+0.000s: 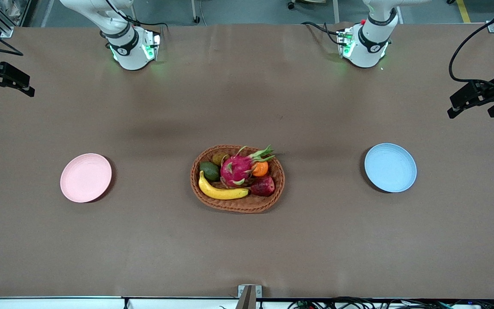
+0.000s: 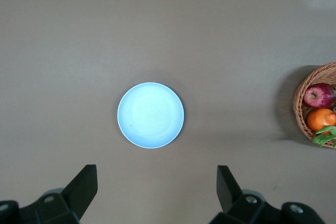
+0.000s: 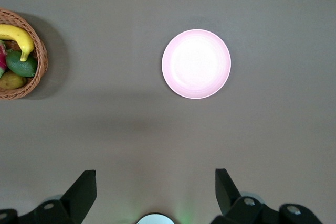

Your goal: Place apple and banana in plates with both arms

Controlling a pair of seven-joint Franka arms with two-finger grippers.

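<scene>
Fruit fills the brown wicker basket [image 1: 237,205]: curved yellow banana [image 1: 221,191], dark red apple [image 1: 264,186]. Left gripper [image 2: 155,184] and right gripper [image 3: 155,184] wait high, jaws apart, over the blue round plate [image 1: 390,168] and pink round plate [image 1: 85,177].

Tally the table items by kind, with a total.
Plates: 2, pink plate, blue plate
Basket: 1
Fruit in the basket: 6, banana, apple, dragon fruit, orange, avocado, brownish fruit
Total: 9
</scene>
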